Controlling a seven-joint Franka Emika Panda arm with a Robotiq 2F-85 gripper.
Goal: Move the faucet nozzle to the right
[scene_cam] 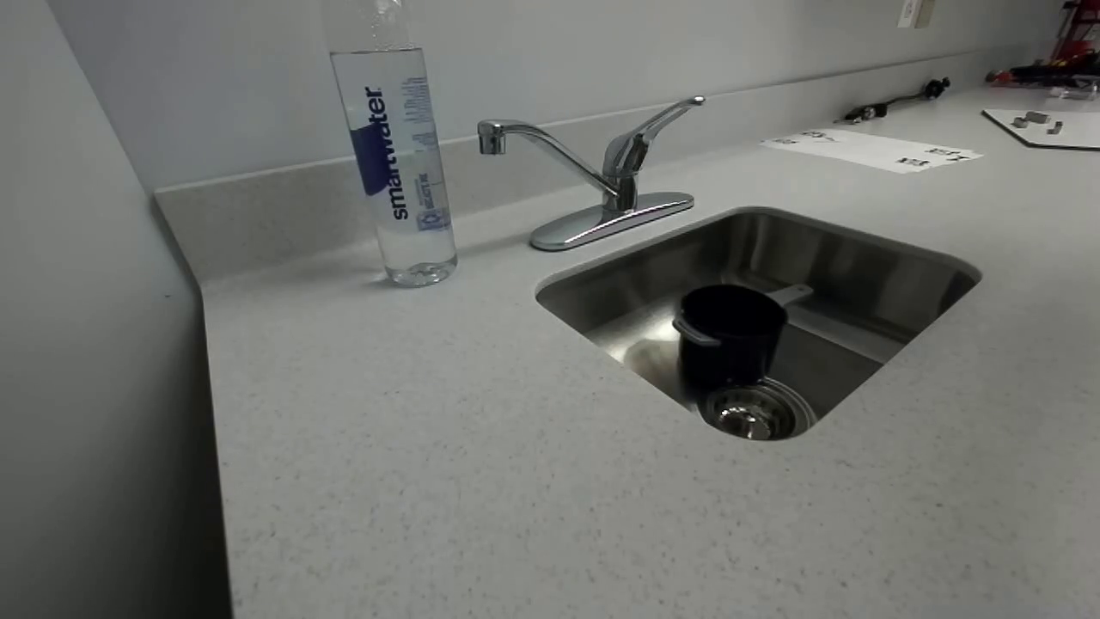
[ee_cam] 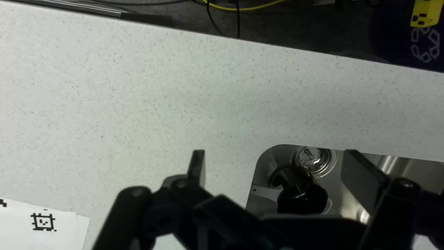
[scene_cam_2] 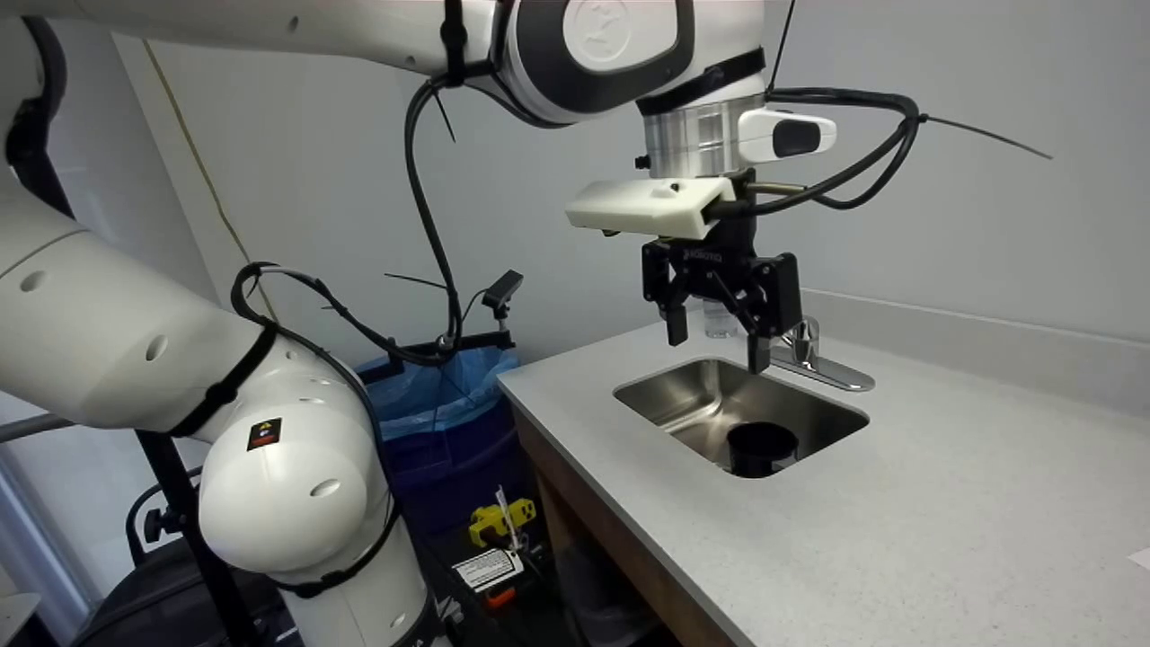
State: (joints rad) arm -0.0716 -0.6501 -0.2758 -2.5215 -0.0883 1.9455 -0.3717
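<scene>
The faucet nozzle (scene_cam: 560, 150) is a slim chrome spout with a downturned tip. In an exterior view it points left toward the bottle, over the counter beside the sink rather than over the basin. It rises from a chrome faucet with an oval base plate (scene_cam: 576, 229) and an upward-angled lever handle (scene_cam: 662, 123). In an exterior view my gripper (scene_cam_2: 719, 346) hangs open and empty above the sink, in front of the faucet, and hides most of the nozzle. In the wrist view the gripper (ee_cam: 274, 152) has its fingers wide apart; the faucet is out of view.
A dark pot (scene_cam: 730, 335) stands in the steel sink (scene_cam: 868, 271) near the drain. A tall water bottle (scene_cam: 400, 172) stands left of the nozzle tip, near the back wall. Marker sheets (scene_cam: 868, 150) lie on the counter. A blue-lined bin (scene_cam_2: 431, 386) stands beyond the counter edge.
</scene>
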